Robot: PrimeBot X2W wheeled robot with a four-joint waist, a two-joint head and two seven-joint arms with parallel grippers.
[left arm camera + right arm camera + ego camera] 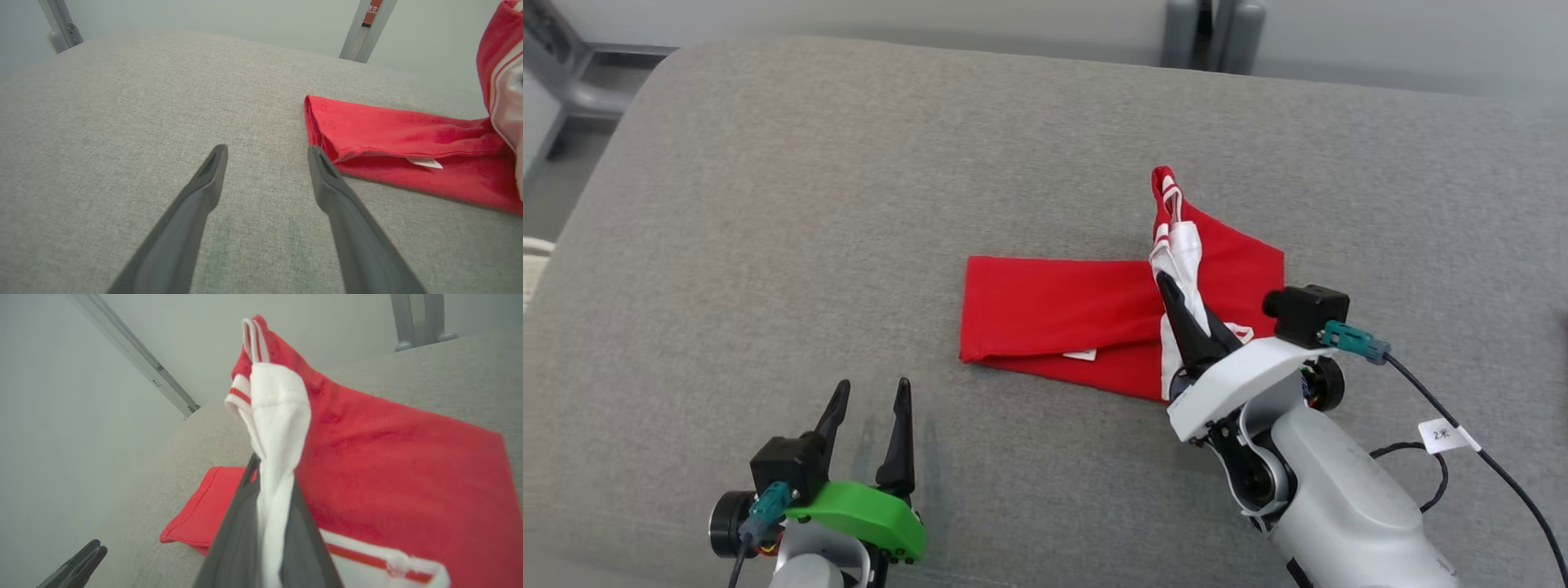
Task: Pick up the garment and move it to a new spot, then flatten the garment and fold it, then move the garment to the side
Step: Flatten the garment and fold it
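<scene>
A red garment (1054, 314) with white striped trim lies partly folded on the grey cushioned surface (849, 204). Its right end is pulled up off the surface. My right gripper (1176, 298) is shut on the white trim, which runs up between its fingers (233, 539) in the right wrist view, the red garment (388, 465) draping behind. My left gripper (870, 400) stands open at the lower left, nothing between its fingers (196, 196), a short way from the garment's folded left edge (322, 122).
Grey metal posts (1213, 33) stand beyond the far edge of the surface. A frame leg (572, 82) is at the far left corner. A cable with a white tag (1441, 433) trails from my right wrist.
</scene>
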